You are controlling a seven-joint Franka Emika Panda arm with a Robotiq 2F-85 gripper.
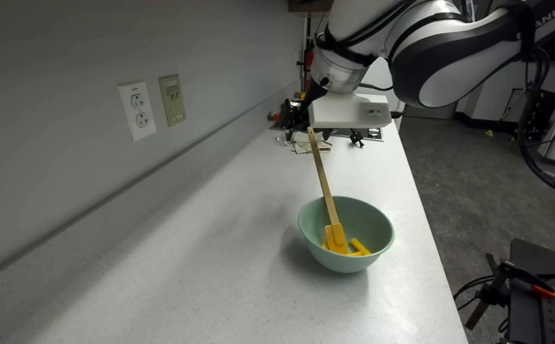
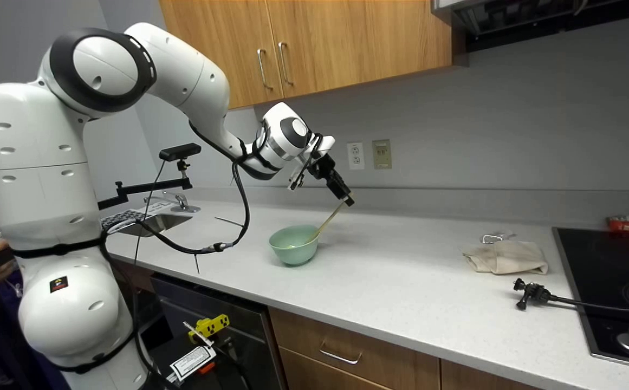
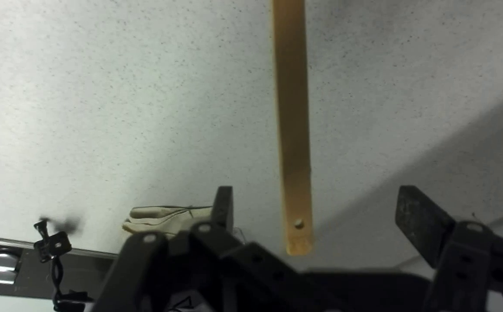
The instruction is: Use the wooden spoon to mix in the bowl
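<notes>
Closing on the handle of the wooden spoon (image 3: 293, 108) appears to be the step in hand. To do it well, I should shift sideways until the handle is centred, so that both pads (image 3: 422, 223) meet its narrow edges together; a one-sided contact would likely swing it aside. A bite a little below the tip — squarely across the strip — should resist twisting when stirring begins. My gripper (image 3: 314, 208) is spread wide and grasps nothing: in the wrist view the handle's end lies between the pads, nearer one than the other, apart from both; its depth between them is hard to judge. The bowl (image 1: 339, 265) sits lower than my gripper and off to one side, the spoon's orange head (image 1: 337, 236) inside among yellow pieces (image 1: 359, 246).
</notes>
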